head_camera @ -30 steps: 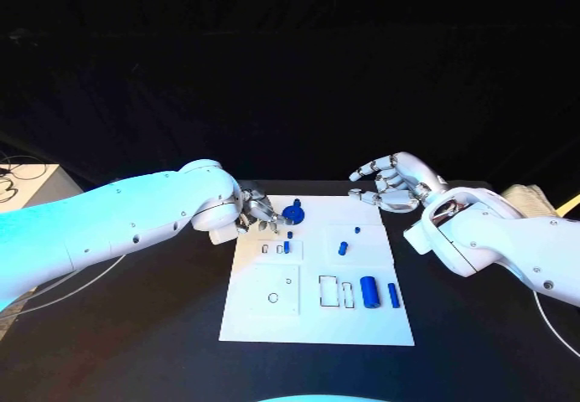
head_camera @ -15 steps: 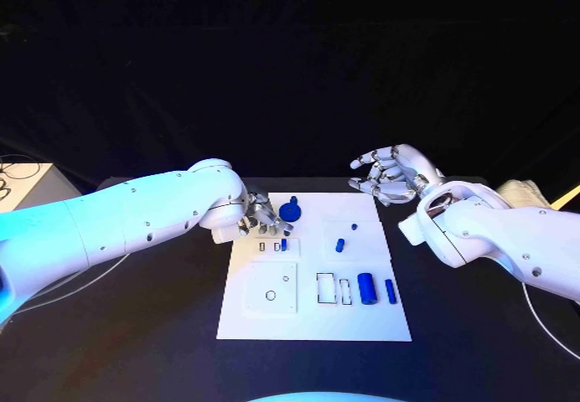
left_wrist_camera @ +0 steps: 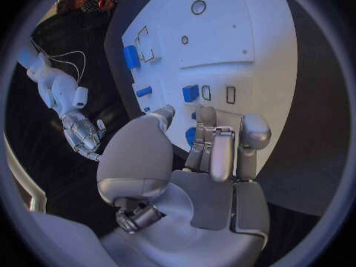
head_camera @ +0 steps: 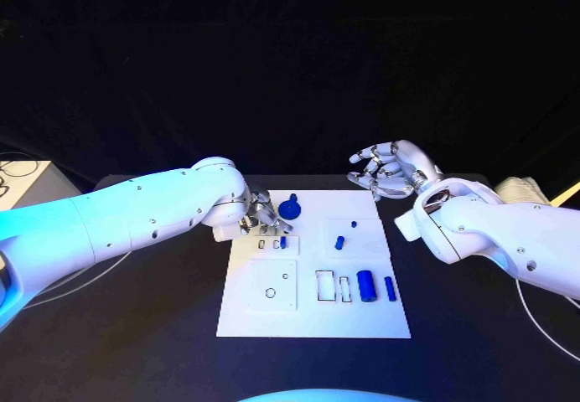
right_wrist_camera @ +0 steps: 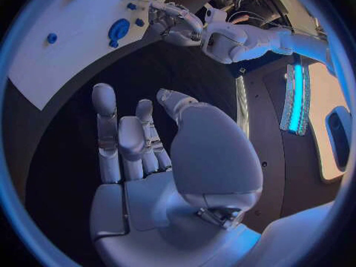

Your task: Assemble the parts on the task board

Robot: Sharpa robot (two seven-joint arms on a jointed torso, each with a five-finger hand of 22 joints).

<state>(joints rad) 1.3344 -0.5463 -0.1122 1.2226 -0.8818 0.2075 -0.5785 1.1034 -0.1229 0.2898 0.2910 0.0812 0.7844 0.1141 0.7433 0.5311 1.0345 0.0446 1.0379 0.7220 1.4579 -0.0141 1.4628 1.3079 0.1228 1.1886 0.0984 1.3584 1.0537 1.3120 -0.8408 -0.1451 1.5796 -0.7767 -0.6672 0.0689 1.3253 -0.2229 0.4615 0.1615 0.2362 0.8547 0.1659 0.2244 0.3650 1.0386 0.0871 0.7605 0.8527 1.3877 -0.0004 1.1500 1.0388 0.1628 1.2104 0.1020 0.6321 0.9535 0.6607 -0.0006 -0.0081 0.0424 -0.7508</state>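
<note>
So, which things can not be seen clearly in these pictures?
- Head view: the left hand lies against its own arm at the task board edge; whether it touches a part cannot be told.
- Left wrist view: the fingers cover a blue part behind them.
- Head view: the small blue parts are too small to tell their shape.
- Right wrist view: the right hand holds nothing; the board is cut off by the rim.

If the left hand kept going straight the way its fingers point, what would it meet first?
Probably the small blue part standing in the task board just beyond the left hand; depth is unclear, so its fingers may pass above it.
</note>
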